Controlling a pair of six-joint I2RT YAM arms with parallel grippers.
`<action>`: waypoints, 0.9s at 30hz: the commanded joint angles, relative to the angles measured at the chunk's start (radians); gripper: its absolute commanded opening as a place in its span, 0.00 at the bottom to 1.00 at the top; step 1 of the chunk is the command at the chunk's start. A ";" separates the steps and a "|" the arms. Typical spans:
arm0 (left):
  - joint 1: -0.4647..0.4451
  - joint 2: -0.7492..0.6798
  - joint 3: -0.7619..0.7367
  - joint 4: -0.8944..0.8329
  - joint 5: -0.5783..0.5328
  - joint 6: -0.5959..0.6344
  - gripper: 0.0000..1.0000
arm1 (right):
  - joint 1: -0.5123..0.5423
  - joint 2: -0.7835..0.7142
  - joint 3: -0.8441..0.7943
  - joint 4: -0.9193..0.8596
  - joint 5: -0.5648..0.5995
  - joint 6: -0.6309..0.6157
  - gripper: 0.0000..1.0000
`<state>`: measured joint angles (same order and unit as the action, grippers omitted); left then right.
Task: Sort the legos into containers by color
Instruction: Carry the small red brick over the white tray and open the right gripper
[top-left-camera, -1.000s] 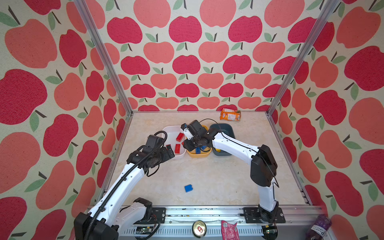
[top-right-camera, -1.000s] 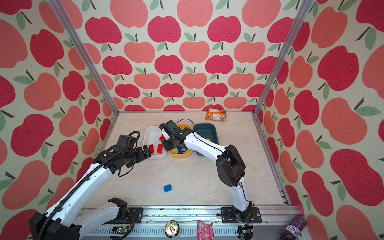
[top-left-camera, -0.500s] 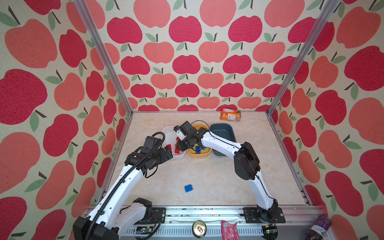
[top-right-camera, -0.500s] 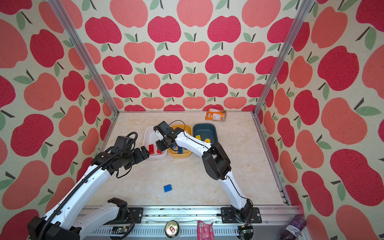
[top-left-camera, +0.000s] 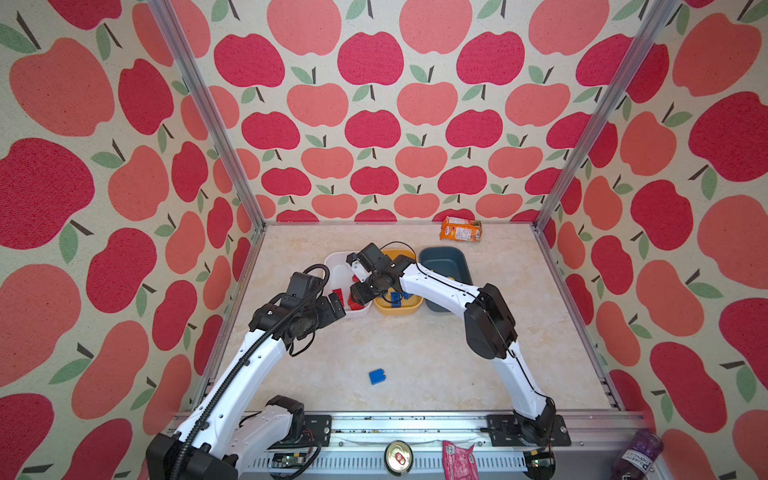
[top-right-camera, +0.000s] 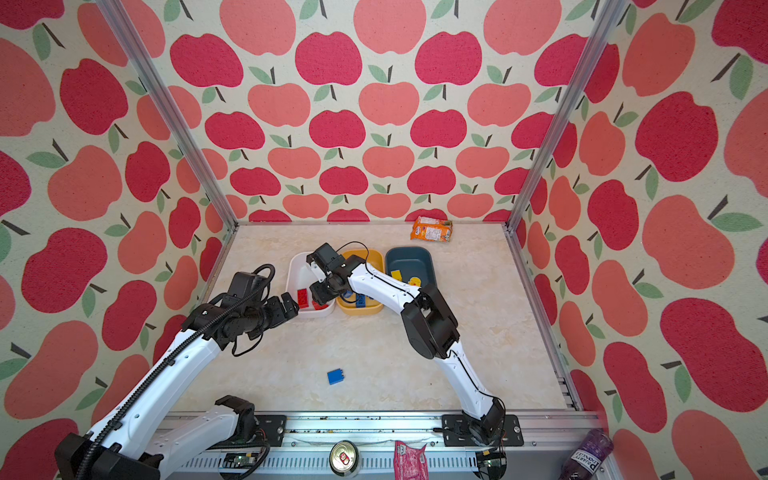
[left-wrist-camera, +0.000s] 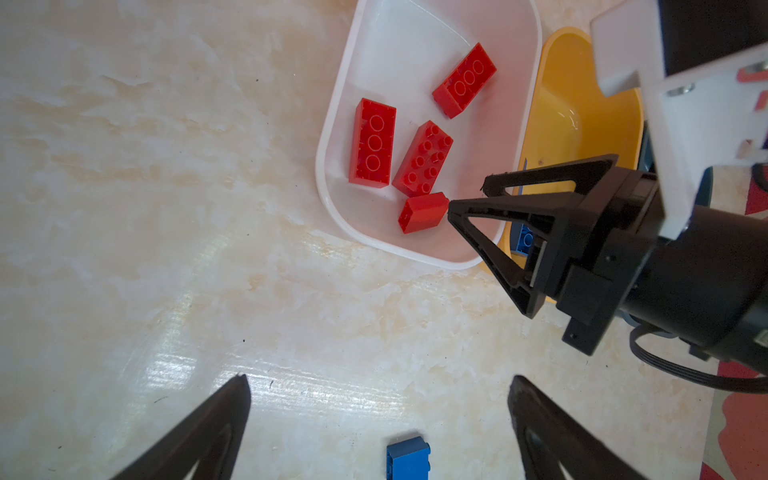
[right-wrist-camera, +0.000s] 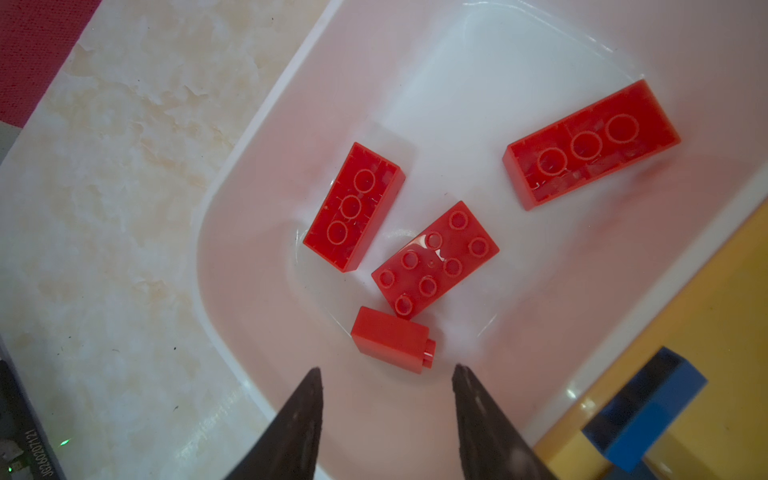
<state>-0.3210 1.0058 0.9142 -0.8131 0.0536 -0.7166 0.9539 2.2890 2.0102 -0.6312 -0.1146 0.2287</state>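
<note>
Several red legos (right-wrist-camera: 434, 259) lie in the white container (right-wrist-camera: 478, 95), which stands leftmost of the three containers in both top views. My right gripper (right-wrist-camera: 386, 369) hangs open over its near corner; a small red brick (right-wrist-camera: 392, 340) lies on its side just beyond the fingertips, apart from them. Blue legos (top-left-camera: 395, 297) sit in the yellow container (top-left-camera: 411, 308), yellow legos (top-right-camera: 397, 274) in the dark blue-grey container (top-left-camera: 444, 257). One blue brick (top-left-camera: 377, 376) lies loose on the table. My left gripper (left-wrist-camera: 379, 377) is wide open and empty beside the white container (top-left-camera: 332, 262), above bare table.
An orange snack packet (top-left-camera: 460, 229) lies at the back right of the table. A can (top-left-camera: 398, 457), a pink wrapper (top-left-camera: 459, 459) and a purple bottle (top-left-camera: 636, 455) rest along the front rail. Apple-patterned walls and metal posts enclose the table.
My right gripper has swung left from over the yellow container to the white one and its jaws have spread apart. The left arm has barely shifted.
</note>
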 joint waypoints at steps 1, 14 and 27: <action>0.006 -0.003 -0.014 -0.017 0.008 0.003 0.99 | 0.003 -0.061 -0.008 -0.030 -0.008 -0.005 0.54; -0.086 0.026 -0.018 -0.021 -0.021 -0.066 0.99 | -0.040 -0.326 -0.268 -0.020 0.014 0.044 0.63; -0.369 0.159 -0.015 -0.020 -0.055 -0.323 0.98 | -0.123 -0.680 -0.701 0.030 0.008 0.147 0.71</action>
<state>-0.6506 1.1400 0.9001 -0.8120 0.0223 -0.9466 0.8433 1.6768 1.3647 -0.6079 -0.1040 0.3283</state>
